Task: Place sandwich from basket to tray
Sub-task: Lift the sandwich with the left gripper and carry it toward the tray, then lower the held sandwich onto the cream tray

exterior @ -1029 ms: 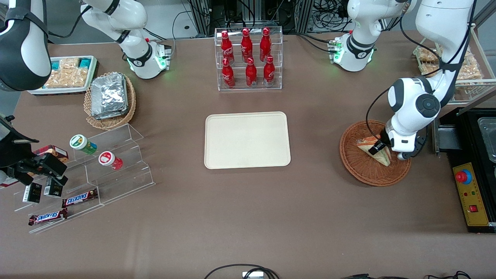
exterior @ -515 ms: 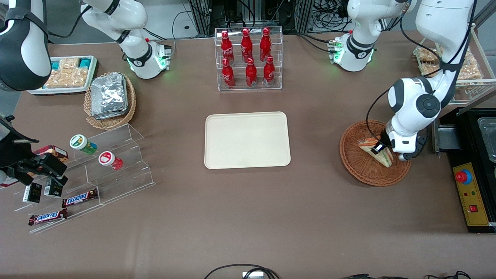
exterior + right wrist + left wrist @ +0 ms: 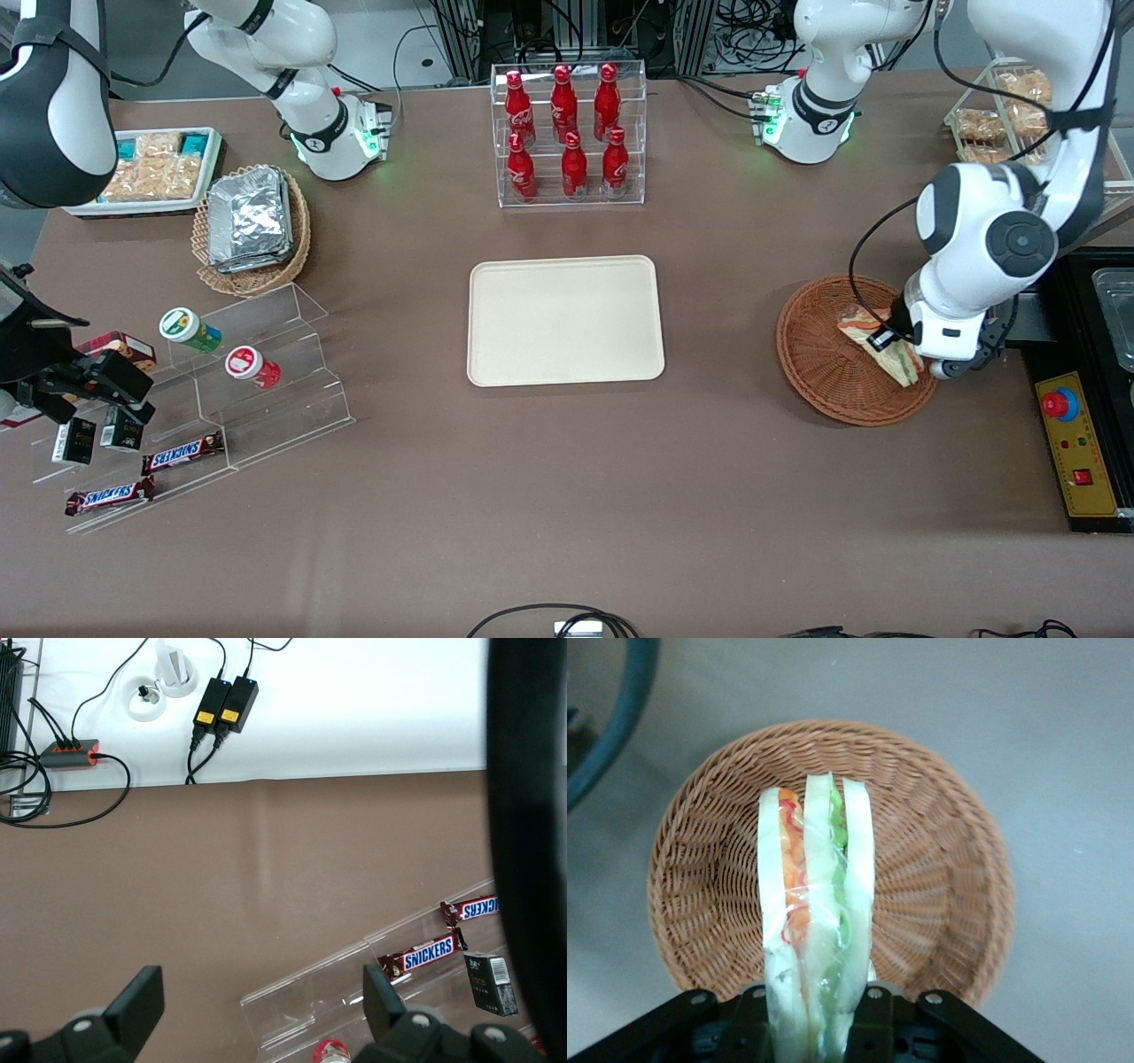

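Pincer (image 3: 889,339) clamped on sandwich (image 3: 877,344), wedge gripped w/ one finger on each bread face, per wrist view (image 3: 818,930). Sandwich lifted above basket (image 3: 828,372), hanging over the basket's part nearest working arm's end of desk; wrist view shows basket weave (image 3: 939,886) below the wedge w/ clear air between. Filling layers visible edge-on: orange and red on one side, green on the other, all under clear wrap.

Basket resting on desk (image 3: 567,496), well apart from tray (image 3: 565,321), toward working arm's end. Tray flat on desk, bare, nearer front camera than bottle rack (image 3: 569,133).

Ref. tray, toward parked arm's end: tan basket w/ foil packets (image 3: 251,221), white snack tray (image 3: 155,173), clear stepped stand (image 3: 257,372) w/ two small tubs and Snickers bars (image 3: 182,454).

Ref. basket: control box w/ red button (image 3: 1076,443) just beside, toward working arm's end.
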`<action>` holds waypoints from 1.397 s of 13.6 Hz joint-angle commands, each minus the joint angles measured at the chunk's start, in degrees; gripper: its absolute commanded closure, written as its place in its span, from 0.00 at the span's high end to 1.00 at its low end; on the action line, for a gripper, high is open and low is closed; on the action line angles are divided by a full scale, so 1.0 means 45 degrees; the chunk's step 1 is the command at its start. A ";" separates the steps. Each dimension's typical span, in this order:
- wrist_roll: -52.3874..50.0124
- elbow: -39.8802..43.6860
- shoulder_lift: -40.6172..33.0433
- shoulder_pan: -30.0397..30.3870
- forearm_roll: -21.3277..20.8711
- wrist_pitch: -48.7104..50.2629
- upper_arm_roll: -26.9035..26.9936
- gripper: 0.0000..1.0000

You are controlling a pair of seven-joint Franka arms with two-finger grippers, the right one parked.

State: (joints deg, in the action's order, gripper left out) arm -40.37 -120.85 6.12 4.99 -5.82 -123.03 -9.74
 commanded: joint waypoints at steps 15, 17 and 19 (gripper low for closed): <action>0.0086 0.2012 0.1178 -0.1729 -0.1476 0.1072 -0.5824 0.00; -0.0361 0.2012 0.1705 -0.2687 -0.1829 0.0875 -0.5804 0.00; -0.0812 0.1973 0.2154 -0.3254 -0.2161 0.0524 -0.5824 0.00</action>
State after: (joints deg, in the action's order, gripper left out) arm -42.07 -113.50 12.95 -7.30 -13.33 -119.67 -36.22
